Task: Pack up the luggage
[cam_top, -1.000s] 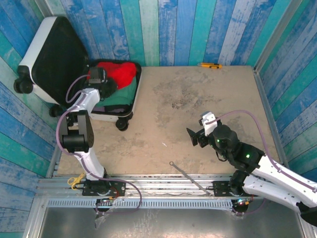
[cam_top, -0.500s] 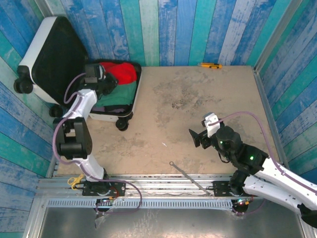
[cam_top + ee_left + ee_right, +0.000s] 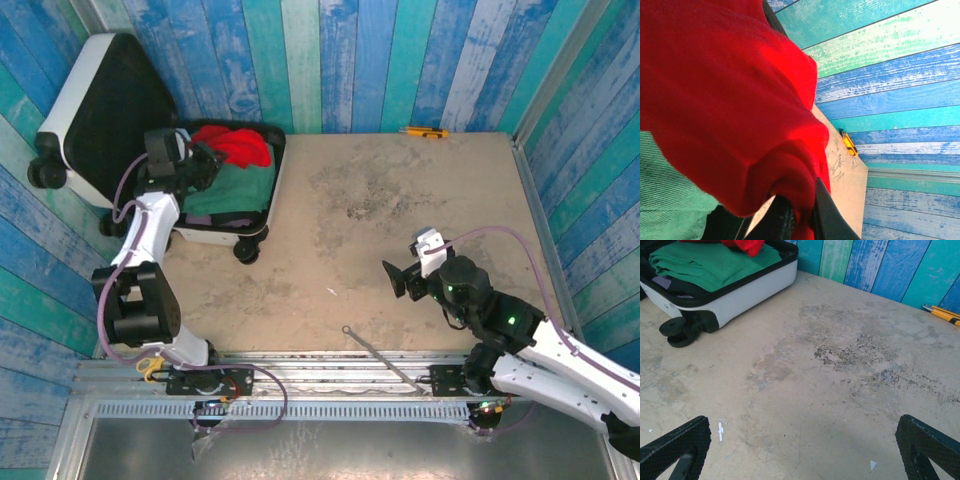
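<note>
Luggage, open, at far-left corner of counter; left arm the nearer.

Base lay flat, long axis running roughly near to far; black-lined lid stood tilted against the left wall. Contents: one folded green garment, with a red garment bunched on top at the far end. Left hand sat over the base's left rim, closed, by the look of it, on a fold of the red garment, which lay just right of it. Right hand hovered over bare counter, jaws spread wide and holding nothing, with the luggage well apart to its far left.
</note>
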You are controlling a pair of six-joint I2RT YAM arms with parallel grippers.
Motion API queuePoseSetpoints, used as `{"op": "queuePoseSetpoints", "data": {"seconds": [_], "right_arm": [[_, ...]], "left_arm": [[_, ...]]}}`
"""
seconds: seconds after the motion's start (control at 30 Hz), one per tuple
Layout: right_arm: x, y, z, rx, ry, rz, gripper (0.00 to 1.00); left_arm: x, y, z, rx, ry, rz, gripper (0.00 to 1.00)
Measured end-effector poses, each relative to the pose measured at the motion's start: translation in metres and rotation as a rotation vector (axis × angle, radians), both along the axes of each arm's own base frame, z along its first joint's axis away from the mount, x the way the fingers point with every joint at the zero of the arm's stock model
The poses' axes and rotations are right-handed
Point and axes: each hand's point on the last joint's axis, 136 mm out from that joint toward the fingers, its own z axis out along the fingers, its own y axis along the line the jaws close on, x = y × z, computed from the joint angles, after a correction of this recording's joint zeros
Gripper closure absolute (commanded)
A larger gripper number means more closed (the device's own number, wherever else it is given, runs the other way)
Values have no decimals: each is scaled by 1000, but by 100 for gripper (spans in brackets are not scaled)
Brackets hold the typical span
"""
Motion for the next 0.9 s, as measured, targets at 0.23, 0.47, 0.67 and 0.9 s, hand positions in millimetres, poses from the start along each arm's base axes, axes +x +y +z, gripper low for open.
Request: {"op": "queuePoseSetpoints", "data": {"seconds": [0.23, 0.47, 0.67, 0.9], "right_arm": [[-2, -3, -2, -3, 3, 0, 2], [-1, 0, -12, -29, 25, 4, 1], [3, 9, -19, -48, 43, 22, 1], [5, 18, -25, -63, 54, 48, 1]], "left_arm": [[-20, 13, 8, -31, -12, 35, 100], [-27, 13, 5, -80, 7, 41, 100], [-46, 12, 7, -80, -1, 49, 100], [-67, 24, -5, -98, 24, 98, 64]]}}
